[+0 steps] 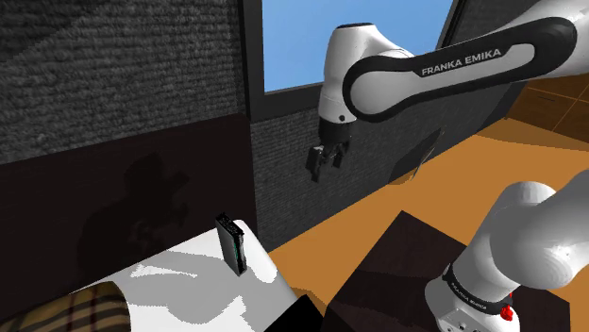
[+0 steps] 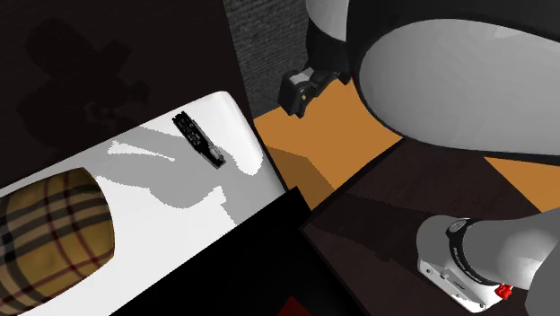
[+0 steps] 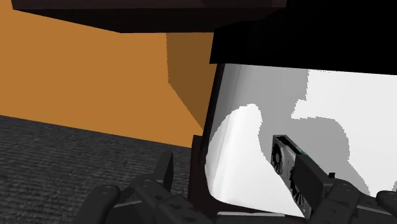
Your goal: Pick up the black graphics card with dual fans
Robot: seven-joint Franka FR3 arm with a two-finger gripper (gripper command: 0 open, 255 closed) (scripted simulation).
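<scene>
Dark, rough walls (image 1: 104, 66) back a white surface (image 1: 189, 281), with an orange floor (image 1: 378, 212) beyond its far side; across the shoulder view, a plaid cushion (image 1: 85, 309) lies at the white surface's left end; the black graphics card (image 1: 231, 245) stands on its long edge near the white surface's right-hand corner, touching nothing else; the gripper (image 1: 327, 162) hangs well above and beyond that same corner, over the floor, apart from the card; its fingers (image 3: 149, 191) are spread and grip nothing; the dark stand (image 1: 406, 259) sits past the white surface's right edge. I judge the approach to be the step in hand, the grasp not yet begun; the next move calls for bringing the hand over the white surface, turning the fingers to straddle the card's thin body, then lowering and closing.
</scene>
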